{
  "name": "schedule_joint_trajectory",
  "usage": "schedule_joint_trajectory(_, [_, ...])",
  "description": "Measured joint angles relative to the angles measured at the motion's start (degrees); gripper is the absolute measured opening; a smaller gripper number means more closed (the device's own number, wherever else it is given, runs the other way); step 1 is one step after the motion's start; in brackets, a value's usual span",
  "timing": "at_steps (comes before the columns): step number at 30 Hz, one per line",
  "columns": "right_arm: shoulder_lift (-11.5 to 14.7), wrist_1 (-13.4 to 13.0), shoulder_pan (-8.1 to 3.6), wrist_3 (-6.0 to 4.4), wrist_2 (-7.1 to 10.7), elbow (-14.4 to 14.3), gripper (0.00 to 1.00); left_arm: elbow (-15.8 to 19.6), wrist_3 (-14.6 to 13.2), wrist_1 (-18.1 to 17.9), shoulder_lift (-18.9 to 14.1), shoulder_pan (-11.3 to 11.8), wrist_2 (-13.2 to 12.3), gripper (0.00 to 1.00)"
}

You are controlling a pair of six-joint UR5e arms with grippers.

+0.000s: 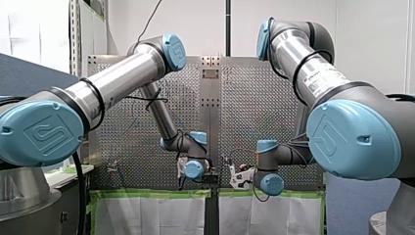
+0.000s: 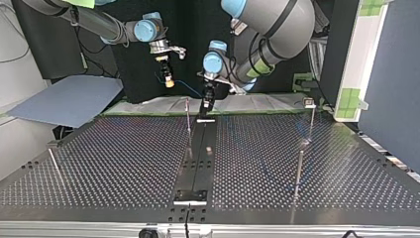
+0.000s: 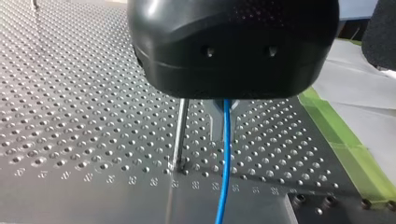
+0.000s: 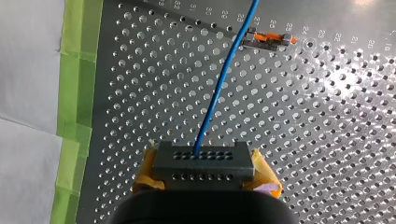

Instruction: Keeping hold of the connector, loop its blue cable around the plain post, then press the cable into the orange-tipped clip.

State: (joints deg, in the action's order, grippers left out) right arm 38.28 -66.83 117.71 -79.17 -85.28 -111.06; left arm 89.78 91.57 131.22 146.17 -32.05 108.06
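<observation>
Seen in the top view, the connector [image 4: 203,162] is pinched in my right gripper [image 2: 169,81] above-left of the upright post [image 2: 188,119], and the blue cable [image 4: 219,88] is led to my left gripper [image 2: 205,106] just right of that post, whose grip cannot be told.

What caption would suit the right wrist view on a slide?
Yellow-padded fingers grip the connector, its blue cable running ahead past the orange-tipped clip.

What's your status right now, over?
Right gripper shut on connector. Left gripper at cable, grip unclear. Cable beside post, runs past clip. Nothing seen blocking.
</observation>
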Motion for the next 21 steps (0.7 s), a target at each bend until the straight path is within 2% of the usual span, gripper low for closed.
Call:
schedule_joint_trajectory(13, [-0.15, -1.36, -0.89, -0.57, -0.04, 0.08, 0.00, 0.02, -0.24, -0.28, 0.30, -2.09, 0.13, 0.00])
schedule_joint_trajectory(21, [-0.40, -1.70, -1.40, -1.34, 0.19, 0.20, 0.00, -0.12, -0.31, -0.64, 0.92, -3.02, 0.24, 0.00])
